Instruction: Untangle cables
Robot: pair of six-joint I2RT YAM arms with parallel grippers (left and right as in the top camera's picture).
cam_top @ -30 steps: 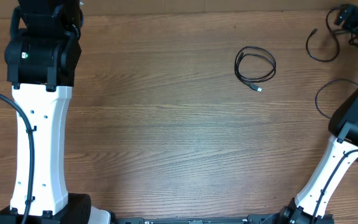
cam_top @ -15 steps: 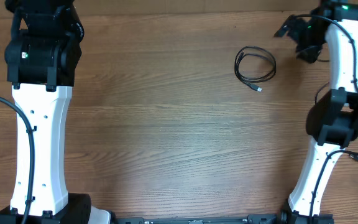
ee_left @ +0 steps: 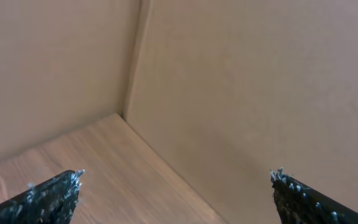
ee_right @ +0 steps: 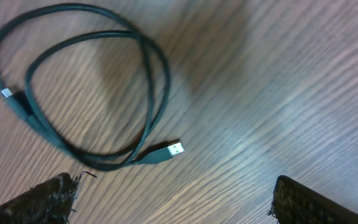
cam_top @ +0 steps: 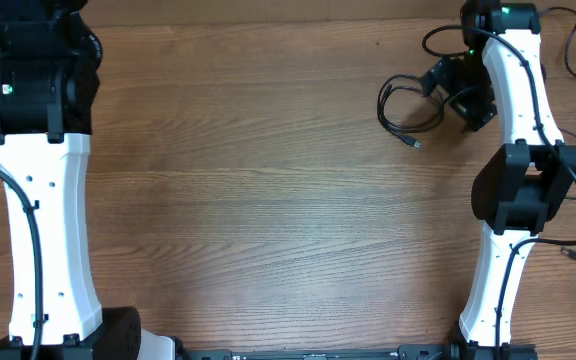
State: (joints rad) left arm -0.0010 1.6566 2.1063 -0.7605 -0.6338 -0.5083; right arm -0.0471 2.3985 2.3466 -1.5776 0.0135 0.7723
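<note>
A thin black cable [cam_top: 409, 106] lies coiled in a loose loop on the wooden table, its small plug end [cam_top: 416, 143] pointing toward the front. My right gripper [cam_top: 452, 92] is open and empty just to the right of the coil. In the right wrist view the same coil [ee_right: 86, 93] lies ahead of the open fingers [ee_right: 176, 199], with its USB plug [ee_right: 174, 149] nearest them. My left gripper [ee_left: 176, 193] is open and empty, facing a bare back corner. In the overhead view it is hidden at the top left.
Another thin black cord [cam_top: 571, 55] curves along the top right edge. A further cord end [cam_top: 572, 254] lies at the right edge beside the right arm [cam_top: 516, 190]. Tan walls [ee_left: 241, 81] meet at the table's far left corner.
My right arm has swung left from the top right corner to beside the coiled cable. The left arm has shifted a little to the left. The coil has not moved.
</note>
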